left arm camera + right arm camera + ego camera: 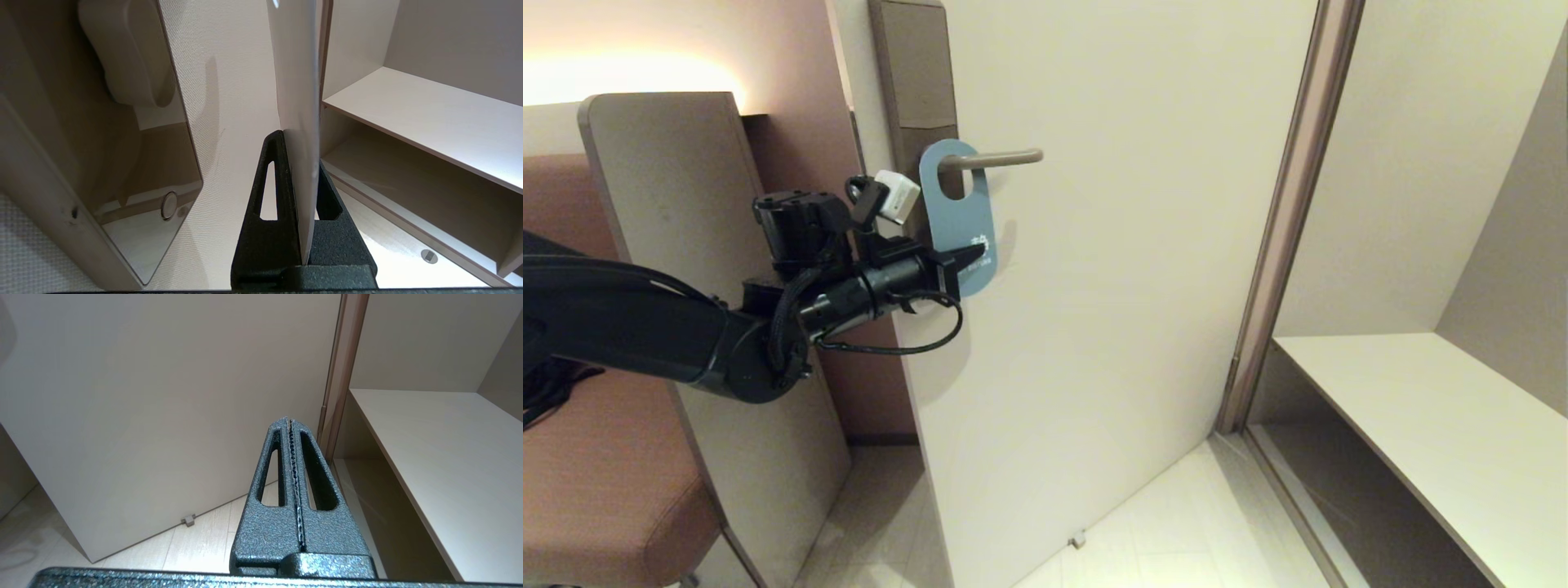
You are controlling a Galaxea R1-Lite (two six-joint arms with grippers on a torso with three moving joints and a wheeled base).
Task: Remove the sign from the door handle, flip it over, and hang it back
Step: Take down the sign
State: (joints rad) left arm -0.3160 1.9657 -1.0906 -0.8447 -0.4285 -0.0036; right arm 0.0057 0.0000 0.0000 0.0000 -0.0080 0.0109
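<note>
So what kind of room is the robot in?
Probably a hotel room. A blue card door-hanger sign hangs on the slim grey metal door handle of a cream door, with pale built-in wooden shelves beside it.

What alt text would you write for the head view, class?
The left gripper, shut on the lower end of the blue sign, which hangs by its hole from the door handle on a pale door.

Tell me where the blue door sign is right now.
In the head view, the flat blue card sign hangs on the slim grey metal lever handle, its lower end pinched by the left hand.
</note>
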